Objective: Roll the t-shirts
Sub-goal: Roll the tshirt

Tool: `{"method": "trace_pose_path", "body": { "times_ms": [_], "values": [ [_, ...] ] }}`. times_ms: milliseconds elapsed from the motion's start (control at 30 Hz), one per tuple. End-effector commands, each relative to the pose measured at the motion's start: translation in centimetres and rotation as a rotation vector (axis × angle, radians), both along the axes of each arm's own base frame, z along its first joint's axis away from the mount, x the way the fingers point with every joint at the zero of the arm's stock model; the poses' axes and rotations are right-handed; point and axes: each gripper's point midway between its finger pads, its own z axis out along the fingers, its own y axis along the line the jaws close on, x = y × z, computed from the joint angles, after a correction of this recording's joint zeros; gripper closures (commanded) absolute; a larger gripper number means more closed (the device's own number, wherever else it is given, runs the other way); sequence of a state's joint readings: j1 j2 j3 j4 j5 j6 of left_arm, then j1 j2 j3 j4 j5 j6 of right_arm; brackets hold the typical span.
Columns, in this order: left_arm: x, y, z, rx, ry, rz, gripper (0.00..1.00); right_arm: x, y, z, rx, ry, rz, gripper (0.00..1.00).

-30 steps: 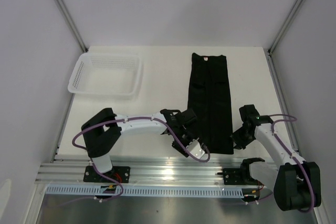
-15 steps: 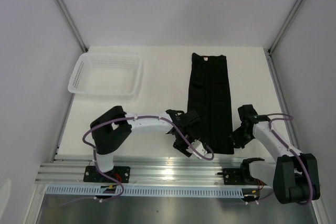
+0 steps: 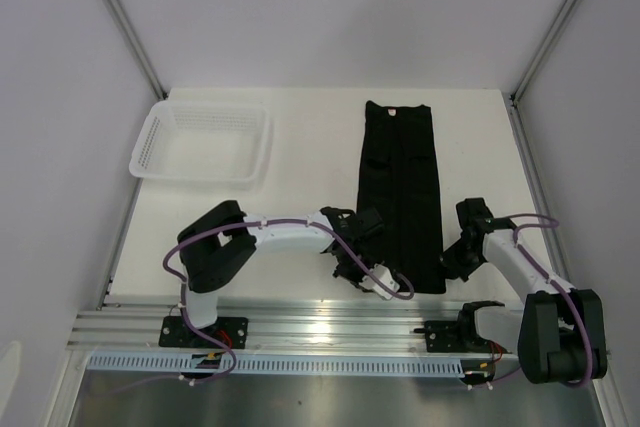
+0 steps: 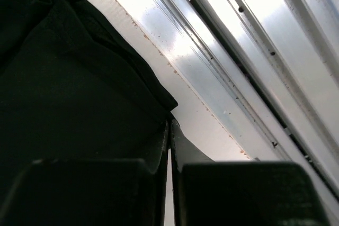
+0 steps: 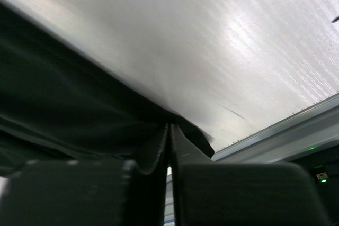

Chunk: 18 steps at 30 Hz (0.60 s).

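Observation:
One black t-shirt [image 3: 400, 187] lies on the white table, folded into a long narrow strip with its pale neck label at the far end. My left gripper [image 3: 365, 282] is at the strip's near left corner. In the left wrist view its jaws [image 4: 169, 130] are shut on the corner of the black cloth [image 4: 63, 78]. My right gripper [image 3: 449, 272] is at the near right corner. In the right wrist view its jaws [image 5: 169, 133] are shut too, with the t-shirt's hem [image 5: 63, 104] bunched round the tips.
A white mesh basket [image 3: 205, 142] stands at the far left of the table. The aluminium rail [image 3: 320, 327] that carries the arm bases runs along the near edge, close behind the shirt's hem, and shows in the left wrist view [image 4: 238, 51].
Both grippers have gone from open to shut on the near corners of the shirt. The left arm has slid a little nearer the hem; the shirt has not moved.

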<state>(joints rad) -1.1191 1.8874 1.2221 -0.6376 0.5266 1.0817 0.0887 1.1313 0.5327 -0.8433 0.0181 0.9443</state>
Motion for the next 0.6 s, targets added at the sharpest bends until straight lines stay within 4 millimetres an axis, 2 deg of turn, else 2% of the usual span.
{"method": "trace_pose_path", "body": {
  "times_ms": [0,167,367,467,500,567],
  "values": [
    [0.2,-1.4,2.1,-0.039,0.066,0.063,0.99,1.3,0.7,1.4,0.040,-0.055,0.044,1.00],
    [1.9,-2.5,4.8,-0.080,0.123,0.164,0.99,1.4,1.2,2.4,0.071,-0.062,0.079,1.00],
    [3.7,-3.2,6.1,-0.092,0.168,0.264,0.99,2.7,1.7,3.7,0.099,-0.105,0.073,1.00],
    [5.0,-3.1,6.8,-0.092,0.217,0.334,0.99,3.7,1.7,4.4,0.105,-0.125,0.069,1.00],
    [6.0,-3.2,7.2,-0.097,0.229,0.369,0.99,4.0,1.6,4.5,0.111,-0.133,0.062,1.00],
    [6.8,-3.1,7.0,-0.095,0.216,0.398,0.99,4.7,1.7,4.6,0.124,-0.147,0.062,1.00]
  ]
}}
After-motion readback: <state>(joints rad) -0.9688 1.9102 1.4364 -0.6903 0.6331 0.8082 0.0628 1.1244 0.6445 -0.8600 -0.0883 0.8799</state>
